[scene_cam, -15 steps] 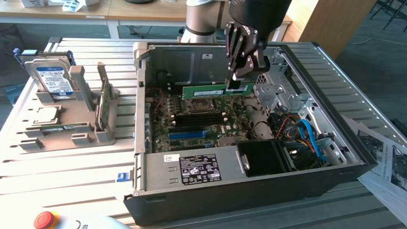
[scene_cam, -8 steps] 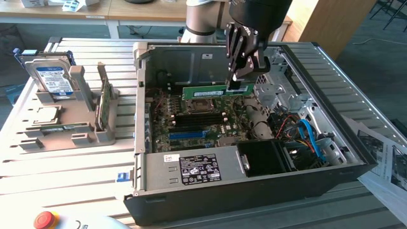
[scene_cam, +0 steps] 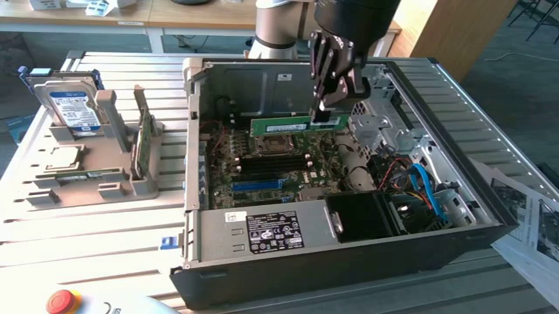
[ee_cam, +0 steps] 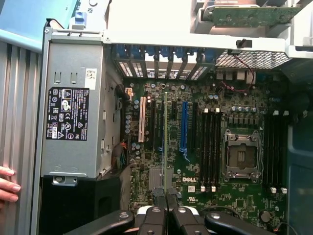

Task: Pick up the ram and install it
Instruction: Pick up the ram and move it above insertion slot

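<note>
The ram [scene_cam: 292, 124], a long green stick with a white label, hangs level inside the open computer case [scene_cam: 196, 196], above the motherboard [scene_cam: 262, 176]. My gripper [scene_cam: 323, 116] comes down from above and is shut on the stick's end at the exterior view's right. In the wrist view the ram [ee_cam: 165, 142] appears edge-on as a thin green line running out from my gripper [ee_cam: 165, 196], over the board between the white and blue slots. The black memory slots [ee_cam: 209, 147] lie beside the processor socket [ee_cam: 240, 155], apart from the stick.
A grey fixture [scene_cam: 105, 183] at the exterior view's left holds a hard drive [scene_cam: 74, 111] and a square silver processor [scene_cam: 59, 157]. The power supply [scene_cam: 271, 232] and a black fan housing [scene_cam: 362, 216] fill the case's near end. A hand [ee_cam: 7, 183] rests at the case's side. Papers [scene_cam: 533, 216] lie outside.
</note>
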You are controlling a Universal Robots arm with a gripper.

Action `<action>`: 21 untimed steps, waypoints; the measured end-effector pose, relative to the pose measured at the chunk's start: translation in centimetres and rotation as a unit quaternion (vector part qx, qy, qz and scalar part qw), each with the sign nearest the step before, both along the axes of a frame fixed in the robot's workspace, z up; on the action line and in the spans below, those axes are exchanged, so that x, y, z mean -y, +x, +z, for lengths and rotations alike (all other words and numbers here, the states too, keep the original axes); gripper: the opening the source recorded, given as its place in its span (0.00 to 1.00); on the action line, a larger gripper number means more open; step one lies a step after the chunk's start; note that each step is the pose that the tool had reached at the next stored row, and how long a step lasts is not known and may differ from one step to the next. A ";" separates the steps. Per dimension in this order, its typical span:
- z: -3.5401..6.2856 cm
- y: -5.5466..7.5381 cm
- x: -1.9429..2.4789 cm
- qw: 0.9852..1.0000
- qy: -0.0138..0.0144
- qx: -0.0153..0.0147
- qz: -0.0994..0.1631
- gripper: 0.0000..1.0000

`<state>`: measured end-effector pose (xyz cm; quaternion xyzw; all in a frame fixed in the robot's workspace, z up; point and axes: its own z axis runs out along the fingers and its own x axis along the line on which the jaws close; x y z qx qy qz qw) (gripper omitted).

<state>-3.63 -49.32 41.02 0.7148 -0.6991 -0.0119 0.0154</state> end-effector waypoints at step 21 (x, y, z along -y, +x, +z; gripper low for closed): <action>-0.19 0.0 -0.92 1.000 0.003 0.006 -0.005 0.12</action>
